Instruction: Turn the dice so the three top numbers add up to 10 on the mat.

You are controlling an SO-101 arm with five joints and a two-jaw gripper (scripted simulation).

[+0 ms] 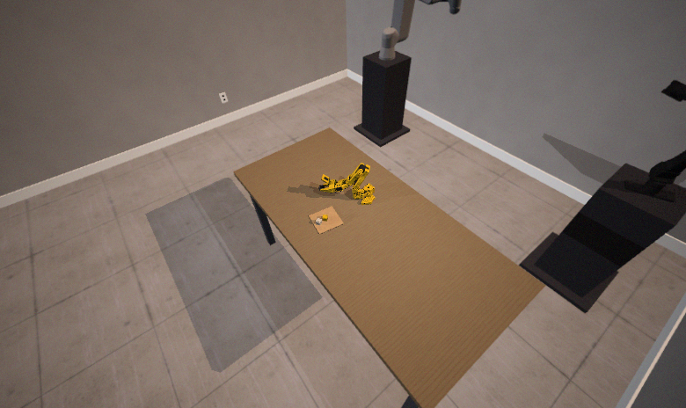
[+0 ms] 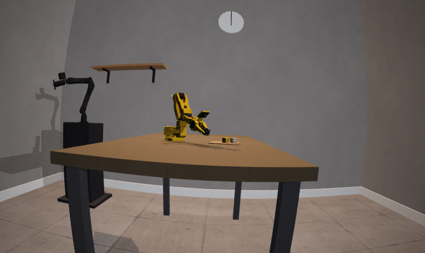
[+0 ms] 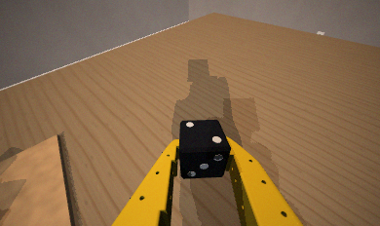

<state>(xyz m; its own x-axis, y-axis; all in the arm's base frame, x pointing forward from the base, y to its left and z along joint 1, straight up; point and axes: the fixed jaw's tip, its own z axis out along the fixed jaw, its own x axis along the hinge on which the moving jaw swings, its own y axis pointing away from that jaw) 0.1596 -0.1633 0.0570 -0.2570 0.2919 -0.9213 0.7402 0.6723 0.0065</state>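
Note:
A black die (image 3: 202,137) is clamped between my yellow fingers, with a two-pip face turned up and a three-pip face toward the wrist camera. My gripper (image 3: 204,158) (image 1: 324,186) (image 2: 206,133) is shut on it and holds it above the bare table, off the tan mat (image 1: 333,221) (image 2: 214,142) (image 3: 30,180). In the wrist view the mat's corner lies to the lower left. A yellow die (image 1: 324,217) (image 2: 225,139) and a white die (image 1: 317,222) (image 2: 234,140) rest side by side on the mat.
The wooden table (image 1: 412,273) (image 2: 182,157) carries the arm's base (image 1: 367,194) (image 2: 175,133) behind the mat. The table's edge runs just left of the mat in the top view. Dark pedestals with other arms stand on the floor away from the table.

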